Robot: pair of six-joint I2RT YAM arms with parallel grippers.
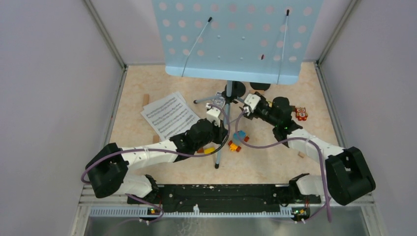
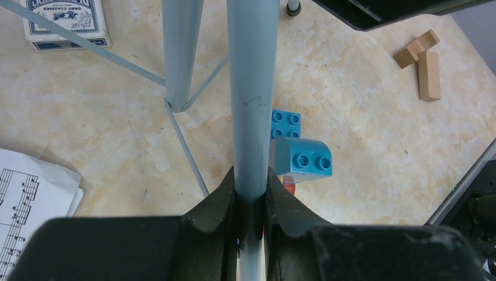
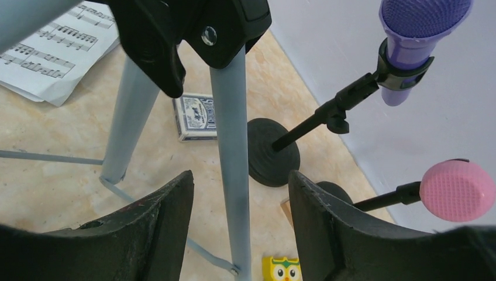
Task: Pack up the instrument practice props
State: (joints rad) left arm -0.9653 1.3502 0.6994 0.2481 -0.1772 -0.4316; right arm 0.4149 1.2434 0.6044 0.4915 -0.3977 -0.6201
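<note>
The pale blue perforated music desk point(image 1: 236, 39) stands at the back on its tripod. My left gripper point(image 2: 252, 187) is shut on one pale blue tripod leg point(image 2: 252, 105), and a second leg point(image 2: 181, 52) rises to its left. My right gripper point(image 3: 241, 181) is open, its fingers either side of another leg point(image 3: 233, 146) without touching it. The purple microphone point(image 3: 418, 41) sits in a black round-based holder point(image 3: 272, 152). The pink microphone point(image 3: 456, 190) is on a second holder, partly hidden behind my right finger. White sheet-music pages point(image 1: 169, 115) lie at the left.
Blue toy bricks point(image 2: 301, 155) lie just right of the gripped leg, and wooden blocks point(image 2: 424, 58) lie further right. A blue-white card box point(image 3: 196, 117) sits behind the tripod. A yellow owl block point(image 3: 282, 269) lies under my right gripper. Grey walls close in three sides.
</note>
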